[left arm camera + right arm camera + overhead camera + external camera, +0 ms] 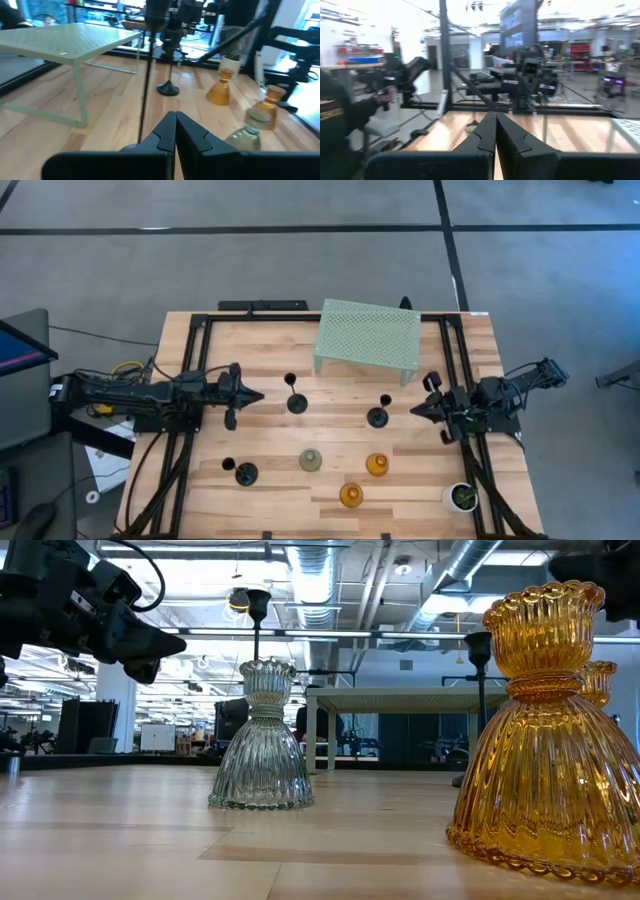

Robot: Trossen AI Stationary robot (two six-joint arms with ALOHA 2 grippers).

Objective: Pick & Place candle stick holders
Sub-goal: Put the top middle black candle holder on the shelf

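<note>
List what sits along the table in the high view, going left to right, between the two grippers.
Left gripper, shut → black thin-stemmed candle holder → second black thin-stemmed candle holder → right gripper, shut.

Six candle stick holders stand upright on the tabletop: two black thin-stemmed ones (296,402) mid-table, a third black one, a pale grey-green one (311,461) and two amber ones (377,466) nearer the front edge.
</note>
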